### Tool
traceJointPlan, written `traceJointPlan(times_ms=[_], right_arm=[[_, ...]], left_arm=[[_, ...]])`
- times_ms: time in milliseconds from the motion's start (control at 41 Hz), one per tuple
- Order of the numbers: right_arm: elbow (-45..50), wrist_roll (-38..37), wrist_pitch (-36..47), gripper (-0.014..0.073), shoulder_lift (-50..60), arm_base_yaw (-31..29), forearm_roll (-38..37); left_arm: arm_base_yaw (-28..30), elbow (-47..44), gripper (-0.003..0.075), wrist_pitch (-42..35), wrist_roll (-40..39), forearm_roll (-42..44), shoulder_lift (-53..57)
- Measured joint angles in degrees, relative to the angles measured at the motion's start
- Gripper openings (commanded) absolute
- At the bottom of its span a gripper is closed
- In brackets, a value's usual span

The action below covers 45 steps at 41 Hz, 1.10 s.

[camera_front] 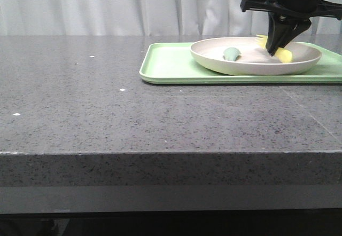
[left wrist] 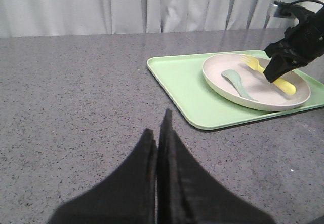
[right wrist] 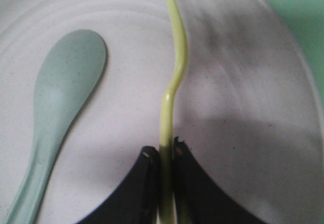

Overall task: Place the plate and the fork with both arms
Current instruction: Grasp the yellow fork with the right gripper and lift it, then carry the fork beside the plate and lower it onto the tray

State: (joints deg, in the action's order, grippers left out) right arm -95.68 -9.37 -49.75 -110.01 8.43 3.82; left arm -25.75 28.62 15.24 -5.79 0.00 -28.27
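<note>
The cream-white plate (camera_front: 251, 67) (left wrist: 217, 77) (right wrist: 253, 82) rests on a light-green tray at the far right of the table. Inside it lies the pale-yellow fork (left wrist: 283, 85) (right wrist: 174, 72) (camera_front: 286, 55). My right gripper (camera_front: 273, 50) (right wrist: 165, 153) (left wrist: 267, 77) reaches down into the plate and is shut on the fork's handle. My left gripper (left wrist: 158, 125) hovers over bare table, well short of the tray, with its fingers pressed together and nothing between them. It does not show in the front view.
A sage-green spoon (left wrist: 238, 83) (right wrist: 61, 102) (camera_front: 232, 53) lies in the plate beside the fork. The light-green tray (camera_front: 165, 65) (left wrist: 187, 87) sits on the grey speckled table (camera_front: 107, 113). A white curtain hangs behind.
</note>
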Motion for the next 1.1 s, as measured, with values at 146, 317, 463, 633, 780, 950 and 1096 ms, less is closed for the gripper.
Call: traceJointPlan(times_ms=[146,317,463,633,780,950,1096], right_arm=[[-0.29,0.0,-1.13,-0.0048,0.42,0.0,0.0],[-2.51,0.12,-2.93,-0.0048,3.58,0.0,0.0],[-3.98,1.16,-5.25,-0.0048,8.19,0.0,0.0],[-3.96,3.73,-5.73,-0.0048,14.06,0.0,0.0],[-0.61,4.41,-4.09,-0.0048,19.79,0.0,0.09],[8.54,4.55,0.16,-0.0048,26.78,0.0,0.09],[17.11,4.55,4.64,-0.0048,31.65,0.0,-1.02]], left_arm=[[0.0,0.0,-0.0018,0.0,0.0,0.0,0.0],[0.0,0.0,-0.0018,0.0,0.0,0.0,0.0],[0.0,0.0,-0.0018,0.0,0.0,0.0,0.0],[0.0,0.0,-0.0018,0.0,0.0,0.0,0.0],[0.0,0.0,-0.0018,0.0,0.0,0.0,0.0],[0.0,0.0,-0.0018,0.0,0.0,0.0,0.0],[0.0,0.0,-0.0018,0.0,0.0,0.0,0.0]])
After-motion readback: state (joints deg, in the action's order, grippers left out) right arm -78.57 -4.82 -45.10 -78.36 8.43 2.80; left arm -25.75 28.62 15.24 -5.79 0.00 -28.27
